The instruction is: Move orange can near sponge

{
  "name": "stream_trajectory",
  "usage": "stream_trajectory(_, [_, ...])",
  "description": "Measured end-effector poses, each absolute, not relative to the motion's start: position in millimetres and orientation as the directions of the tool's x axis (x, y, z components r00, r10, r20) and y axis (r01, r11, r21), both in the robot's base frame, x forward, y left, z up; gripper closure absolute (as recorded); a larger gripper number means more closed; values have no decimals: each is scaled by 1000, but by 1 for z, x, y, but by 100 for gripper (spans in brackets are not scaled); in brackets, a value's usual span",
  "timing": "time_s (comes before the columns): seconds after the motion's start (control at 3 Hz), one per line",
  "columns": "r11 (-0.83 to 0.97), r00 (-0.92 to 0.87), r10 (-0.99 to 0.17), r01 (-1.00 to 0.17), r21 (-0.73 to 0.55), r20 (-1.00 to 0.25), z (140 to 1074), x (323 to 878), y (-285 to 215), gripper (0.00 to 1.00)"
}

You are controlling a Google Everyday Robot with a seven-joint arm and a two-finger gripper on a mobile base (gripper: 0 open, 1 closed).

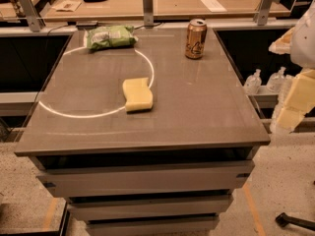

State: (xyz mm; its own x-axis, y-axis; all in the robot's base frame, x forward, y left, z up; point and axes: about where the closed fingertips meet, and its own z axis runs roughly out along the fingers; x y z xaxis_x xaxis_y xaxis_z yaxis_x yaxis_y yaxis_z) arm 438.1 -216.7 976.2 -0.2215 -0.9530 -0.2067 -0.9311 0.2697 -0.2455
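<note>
The orange can (196,39) stands upright at the far right of the grey table top (197,112); it is copper-orange with a silver top and dark lettering. The sponge (137,94) is pale yellow with wavy sides and lies flat near the middle of the table, in front of and left of the can and well apart from it. My gripper (297,102) shows as pale yellow parts under a white arm at the right edge of the view. It is off the table's right side, nearer than the can, and touches nothing.
A green crinkly snack bag (110,37) lies at the far left of the table. A bright ring of reflected light (93,113) crosses the table top. Plastic bottles (266,80) stand on a lower ledge to the right. A desk with papers (167,1) runs behind.
</note>
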Motion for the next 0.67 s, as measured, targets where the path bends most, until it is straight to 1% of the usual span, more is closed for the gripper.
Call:
stream_trajectory(0.33, [271, -221, -952, -930, -248, -213, 978, 439, -216, 0])
stream_trajectory(0.67, [307, -223, -924, -917, -254, -312, 982, 450, -216, 0])
